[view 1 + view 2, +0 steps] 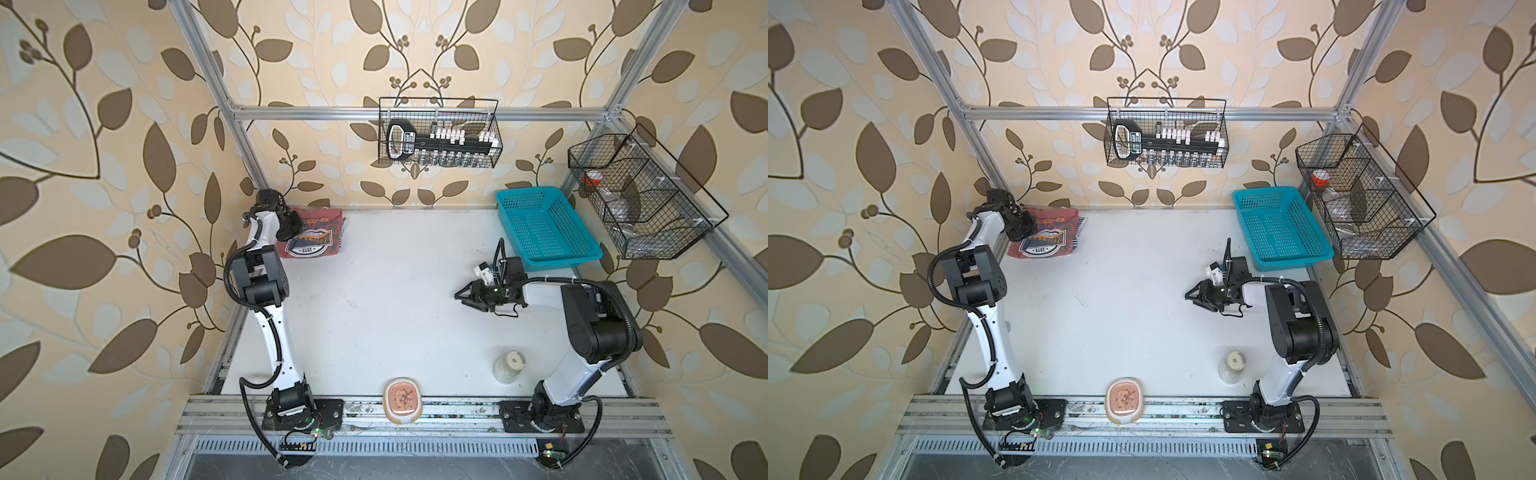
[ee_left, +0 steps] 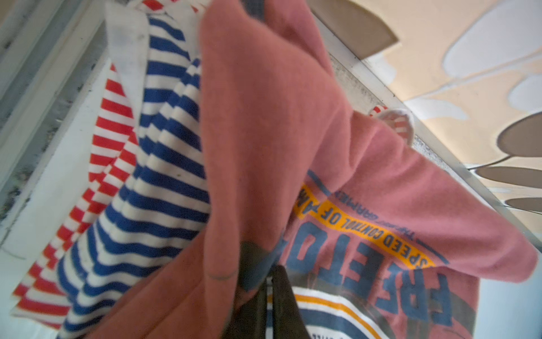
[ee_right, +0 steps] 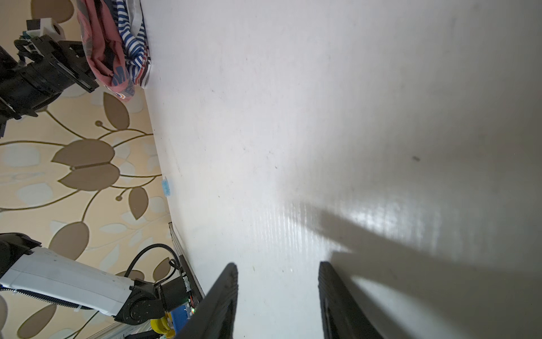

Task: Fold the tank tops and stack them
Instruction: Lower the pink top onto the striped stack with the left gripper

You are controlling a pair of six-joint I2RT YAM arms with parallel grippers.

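1. At the far left corner of the table (image 1: 374, 299), the tank tops (image 1: 1054, 237) lie in one pile close to the wall.
2. The red top (image 1: 318, 245) is uppermost, and both top views show its "1973" badge print facing up.
3. The left wrist view shows the navy striped top (image 2: 164, 176) beneath it. The red striped top (image 2: 108, 141) is lowest, against the white surface, and the edges of the layers are fanned out.
4. The left gripper (image 1: 291, 227) sits at the pile's left edge. Its jaws are pinched tight on a fold of the red top, and in the right wrist view the cloth there is bunched and raised off the striped layers.
5. The right gripper (image 1: 463, 297) hovers over bare table on the right side, well apart from the pile.
6. Its jaws stand partly apart and hold nothing. The right wrist view shows only table surface between its fingers (image 3: 228, 281).
7. A blue basket (image 1: 544, 232) stands at the far right corner, just beyond the right gripper.
8. A jar (image 1: 509, 365) stands near the right arm's base, and a small dish (image 1: 402, 401) rests at the front edge.
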